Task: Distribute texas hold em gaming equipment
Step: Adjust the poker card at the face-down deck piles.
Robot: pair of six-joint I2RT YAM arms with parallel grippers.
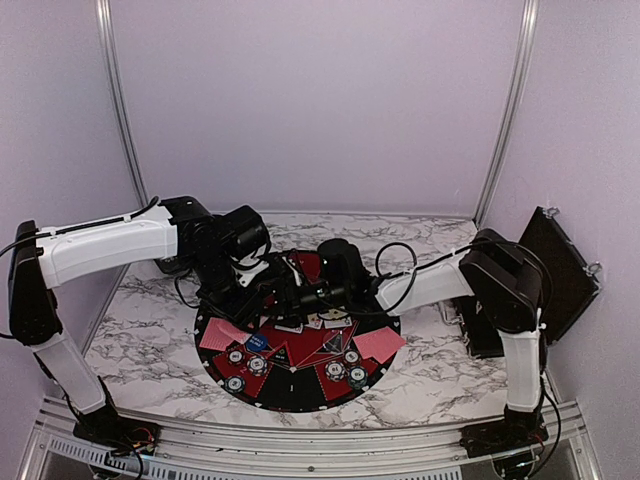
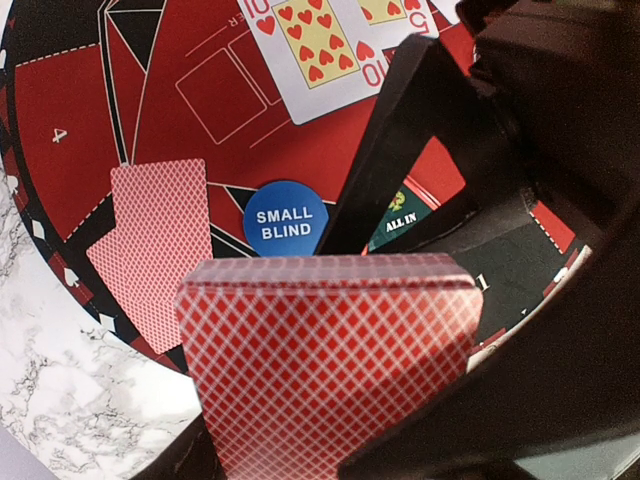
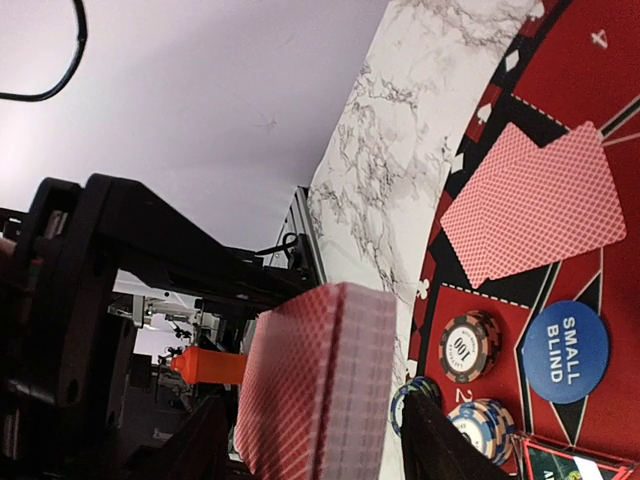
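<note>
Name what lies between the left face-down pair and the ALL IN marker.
The SMALL BLIND disc lies between that pair and the ALL IN marker; the left wrist view shows it.

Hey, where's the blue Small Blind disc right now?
In the left wrist view, the blue round SMALL BLIND disc lies flat on the round red-and-black mat, on the robot's left, just right of a pair of face-down red-backed cards.

left gripper [image 2: 300, 450] clamps card deck [image 2: 320, 350] | right gripper [image 3: 315, 440] jaws apart | arms inward
</note>
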